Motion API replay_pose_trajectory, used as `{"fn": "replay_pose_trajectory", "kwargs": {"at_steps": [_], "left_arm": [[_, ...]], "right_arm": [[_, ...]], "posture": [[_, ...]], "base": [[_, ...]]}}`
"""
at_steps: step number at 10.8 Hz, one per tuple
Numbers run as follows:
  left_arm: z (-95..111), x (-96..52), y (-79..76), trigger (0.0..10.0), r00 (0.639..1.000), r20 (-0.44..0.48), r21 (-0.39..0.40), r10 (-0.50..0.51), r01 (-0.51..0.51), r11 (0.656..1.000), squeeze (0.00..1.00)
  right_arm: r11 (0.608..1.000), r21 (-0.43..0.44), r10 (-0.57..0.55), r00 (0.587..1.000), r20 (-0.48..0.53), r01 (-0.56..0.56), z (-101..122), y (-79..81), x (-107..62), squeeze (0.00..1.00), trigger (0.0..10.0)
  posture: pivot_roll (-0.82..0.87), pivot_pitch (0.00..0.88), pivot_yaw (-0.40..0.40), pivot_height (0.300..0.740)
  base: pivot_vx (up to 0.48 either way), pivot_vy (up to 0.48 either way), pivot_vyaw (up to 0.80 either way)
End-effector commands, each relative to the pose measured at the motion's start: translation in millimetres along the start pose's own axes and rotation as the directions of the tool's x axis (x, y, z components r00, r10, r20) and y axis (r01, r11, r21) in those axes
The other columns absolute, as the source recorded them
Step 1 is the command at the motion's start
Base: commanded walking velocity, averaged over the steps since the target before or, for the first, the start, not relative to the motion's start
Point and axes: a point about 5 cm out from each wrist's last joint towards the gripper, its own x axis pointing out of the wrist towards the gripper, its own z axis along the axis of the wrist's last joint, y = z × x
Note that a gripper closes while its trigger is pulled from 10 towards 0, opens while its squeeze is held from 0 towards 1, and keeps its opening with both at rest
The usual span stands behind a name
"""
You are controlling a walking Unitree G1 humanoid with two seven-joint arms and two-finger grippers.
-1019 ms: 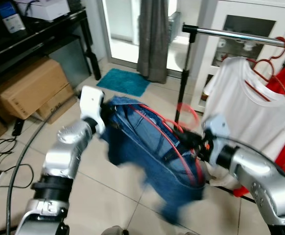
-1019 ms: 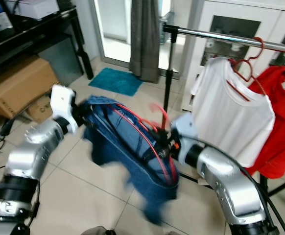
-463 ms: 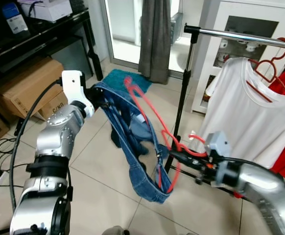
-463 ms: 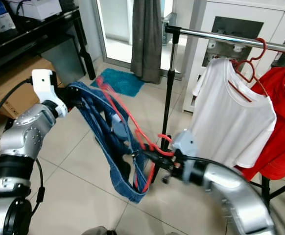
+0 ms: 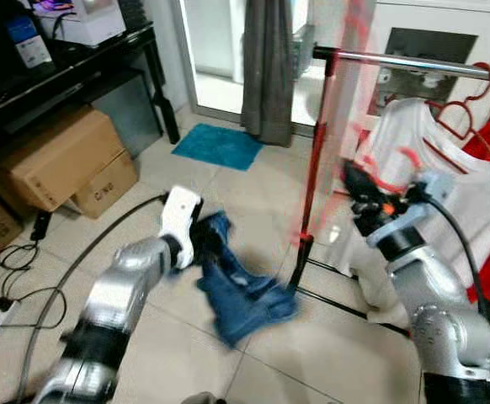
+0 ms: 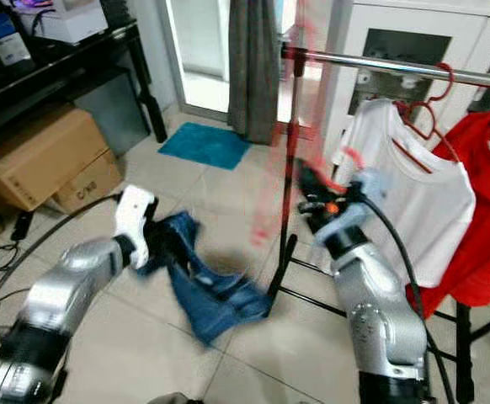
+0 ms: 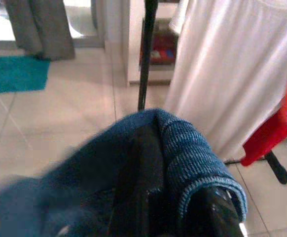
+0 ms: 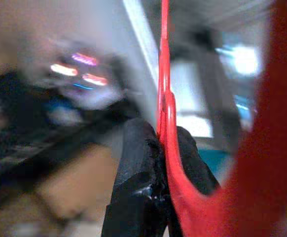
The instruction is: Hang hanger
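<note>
Daylight enters through the glass door point(image 5: 215, 42) at 12 o'clock and leaves a pale glare on the floor tiles point(image 5: 253, 194) before it. The room is evenly bright, with soft shadows under the black shelf point(image 5: 85, 67) at 10 o'clock. Motion blur smears the red hanger point(image 5: 346, 76) into a faint streak at 1 o'clock and softens the jeans point(image 5: 241, 295) near centre. The right wrist view is heavily blurred; its background is perhaps a dim interior. The left wrist view is mildly soft.
</note>
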Motion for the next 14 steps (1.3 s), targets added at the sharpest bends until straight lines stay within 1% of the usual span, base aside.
{"fn": "replay_pose_trajectory", "kwargs": {"at_steps": [1, 2, 3, 4, 5, 6, 7, 8, 9, 10, 11, 12, 13, 14], "left_arm": [[9.9, -6.4, 1.3, 0.0, 0.997, 0.071, -0.015, 0.04, -0.039, 0.999, 0.0], [8.6, -13.5, 0.2, 1.6, 0.989, 0.115, -0.045, 0.094, -0.089, 0.995, 0.0], [9.8, -24.6, 4.5, 10.0, 0.958, 0.181, -0.074, 0.222, -0.212, 0.974, 0.0], [10.9, -29.4, 10.4, 10.0, 0.934, 0.221, -0.127, 0.281, -0.259, 0.958, 0.3], [10.8, -32.1, 12.6, 10.0, 0.919, 0.227, -0.128, 0.321, -0.299, 0.946, 0.55], [6.9, -30.0, 11.0, 10.0, 0.894, 0.24, -0.15, 0.378, -0.351, 0.925, 0.57], [13.5, -29.0, 9.3, 10.0, 0.884, 0.269, -0.175, 0.383, -0.347, 0.922, 0.55], [16.6, -29.3, 9.4, 10.0, 0.884, 0.263, -0.142, 0.387, -0.361, 0.922, 0.53], [15.6, -30.8, 7.6, 10.0, 0.894, 0.241, -0.129, 0.377, -0.356, 0.926, 0.47], [13.1, -29.7, 6.4, 10.0, 0.9, 0.212, -0.084, 0.381, -0.371, 0.925, 0.27], [12.3, -26.1, 3.7, 10.0, 0.911, 0.199, -0.039, 0.36, -0.36, 0.932, 0.0], [15.5, -25.6, 4.6, 10.0, 0.912, 0.196, -0.006, 0.361, -0.367, 0.93, 0.0], [16.0, -26.3, 3.6, 10.0, 0.916, 0.194, 0.018, 0.352, -0.362, 0.932, 0.0], [13.3, -26.0, 1.7, 10.0, 0.916, 0.186, 0.039, 0.355, -0.368, 0.929, 0.0]], "right_arm": [[0.995, -0.048, -0.098, 0.989, -0.11, 0.093, -17.4, -7.9, -2.8, 0.0, 10.0], [0.992, -0.098, -0.1, 0.979, -0.178, 0.084, -28.3, -8.8, -9.3, 0.0, 10.0], [0.988, -0.105, -0.134, 0.966, -0.223, 0.113, -37.5, -9.4, -17.0, 0.0, 10.0], [0.971, -0.198, -0.162, 0.977, -0.14, 0.133, -31.4, -9.2, -15.2, 0.0, 10.0], [0.968, -0.177, -0.2, 0.971, -0.127, 0.177, -31.0, -8.5, -14.3, 0.0, 10.0], [0.967, -0.181, -0.197, 0.976, -0.096, 0.178, -24.3, -8.6, -10.7, 0.0, 10.0], [0.956, -0.134, -0.271, 0.961, -0.054, 0.262, -13.5, -14.1, -8.5, 0.0, 10.0], [0.939, -0.141, -0.32, 0.947, -0.012, 0.315, -5.6, -19.2, -8.8, 0.0, 10.0], [0.942, -0.128, -0.32, 0.946, -0.057, 0.311, -5.8, -20.2, -12.4, 0.0, 10.0], [0.938, -0.154, -0.322, 0.946, -0.048, 0.311, -3.7, -22.5, -13.2, 0.0, 10.0], [0.932, -0.196, -0.319, 0.947, -0.041, 0.305, 1.2, -24.8, -12.9, 0.0, 10.0], [0.926, -0.246, -0.311, 0.948, -0.063, 0.287, 0.3, -21.5, -12.8, 0.0, 10.0], [0.921, -0.259, -0.321, 0.944, -0.08, 0.291, -2.1, -18.5, -15.2, 0.0, 10.0], [0.909, -0.27, -0.349, 0.934, -0.078, 0.317, -4.3, -21.0, -18.7, 0.0, 10.0]], "posture": [[-0.06, 0.0, 0.099, 0.74], [-0.05, 0.0, 0.092, 0.74], [-0.05, 0.0, 0.075, 0.74], [-0.04, 0.0, 0.045, 0.74], [-0.04, 0.0, 0.045, 0.74], [-0.04, 0.0, 0.042, 0.74], [-0.04, 0.0, 0.042, 0.74], [-0.04, 0.0, 0.032, 0.74], [-0.04, 0.0, 0.036, 0.74], [-0.04, 0.0, 0.036, 0.74], [-0.04, 0.0, 0.033, 0.74], [-0.05, 0.0, 0.018, 0.74], [-0.05, 0.0, 0.024, 0.74], [-0.05, 0.0, 0.028, 0.74]], "base": [[0.0, 0.0, 0.0], [0.0, 0.0, 0.0], [0.0, 0.0, -0.78], [0.0, 0.0, 0.0], [0.0, 0.0, 0.0], [0.0, 0.0, -0.8], [0.0, 0.0, -0.8], [0.0, 0.0, -0.8], [0.0, 0.0, -0.8], [0.0, 0.0, -0.8], [0.0, 0.0, -0.8], [0.0, 0.0, -0.8], [0.0, 0.0, -0.8], [0.0, 0.0, -0.8]]}}
